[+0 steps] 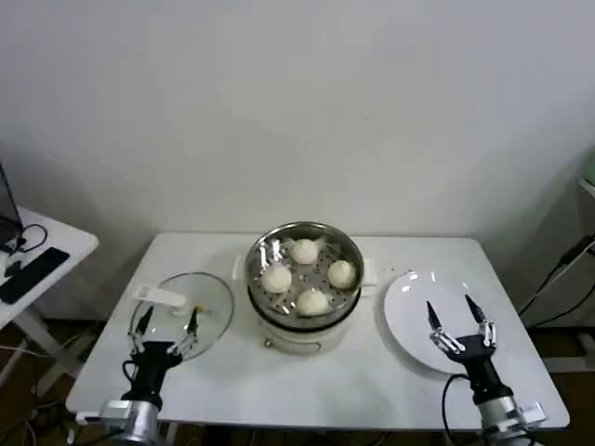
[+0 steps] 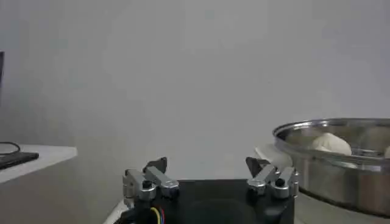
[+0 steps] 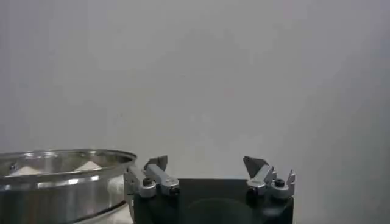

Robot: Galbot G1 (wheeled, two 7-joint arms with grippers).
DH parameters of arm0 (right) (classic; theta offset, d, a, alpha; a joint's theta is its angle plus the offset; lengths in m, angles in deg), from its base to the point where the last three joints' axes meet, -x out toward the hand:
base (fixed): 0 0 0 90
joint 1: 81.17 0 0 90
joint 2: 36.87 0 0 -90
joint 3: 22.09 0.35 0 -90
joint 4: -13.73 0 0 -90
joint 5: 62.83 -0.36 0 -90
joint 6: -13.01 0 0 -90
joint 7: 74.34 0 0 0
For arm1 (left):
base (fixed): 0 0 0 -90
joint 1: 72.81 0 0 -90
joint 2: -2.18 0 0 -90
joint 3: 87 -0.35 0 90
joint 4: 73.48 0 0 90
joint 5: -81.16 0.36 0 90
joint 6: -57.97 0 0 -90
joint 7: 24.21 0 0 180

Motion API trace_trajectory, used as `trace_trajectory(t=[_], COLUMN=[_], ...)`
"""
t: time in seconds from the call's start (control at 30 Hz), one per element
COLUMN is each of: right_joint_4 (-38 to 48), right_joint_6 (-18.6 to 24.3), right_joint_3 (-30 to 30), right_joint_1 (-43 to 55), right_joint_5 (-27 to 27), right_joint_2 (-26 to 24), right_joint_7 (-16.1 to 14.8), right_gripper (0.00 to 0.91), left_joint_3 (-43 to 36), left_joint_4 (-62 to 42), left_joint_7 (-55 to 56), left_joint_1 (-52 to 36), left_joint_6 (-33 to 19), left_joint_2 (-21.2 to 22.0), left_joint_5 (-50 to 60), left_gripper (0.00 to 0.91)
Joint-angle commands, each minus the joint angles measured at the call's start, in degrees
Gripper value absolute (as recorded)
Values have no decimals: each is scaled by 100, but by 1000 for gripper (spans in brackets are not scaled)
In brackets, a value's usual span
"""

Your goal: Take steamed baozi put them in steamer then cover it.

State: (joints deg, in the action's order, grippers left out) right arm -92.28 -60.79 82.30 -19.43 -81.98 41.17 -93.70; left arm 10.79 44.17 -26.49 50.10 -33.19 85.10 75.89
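Cover (image 1: 186, 307) flat (handle away from steamer (image 1: 304, 279))

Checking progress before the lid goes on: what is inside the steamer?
Four steamed baozi sit on the steamer basket's perforated bottom. The pot base's interior beneath is hidden.

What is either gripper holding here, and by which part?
Nothing. The left gripper hangs open over the glass lid on the table, and the right gripper is open over the white plate.

White plate (image 1: 418, 321), right part of the white surface (image 1: 307, 386). Side desk (image 1: 56, 246) beyond its left edge, bearing black keyboard (image 1: 33, 274).
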Motion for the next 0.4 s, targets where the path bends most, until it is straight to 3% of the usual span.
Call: trace_trajectory(t=[0.03,0.4], right_joint_4=[-61,-71], right_joint_6=[66,43], right_joint_3=[31,22], right_joint_1=[-243,-240], right_joint_5=[-2,18], right_joint_2=[178,154], right_joint_7=[-66,-88], right_gripper=[907,907], left_joint_3=[17,51], left_joint_4=[8,52], left_joint_7=[-10,-3], left_joint_1=[16,69], left_joint_6=[-13,-26], left_joint_2=[7,0], left_joint_5=[-21,-27], left_gripper=[907,907])
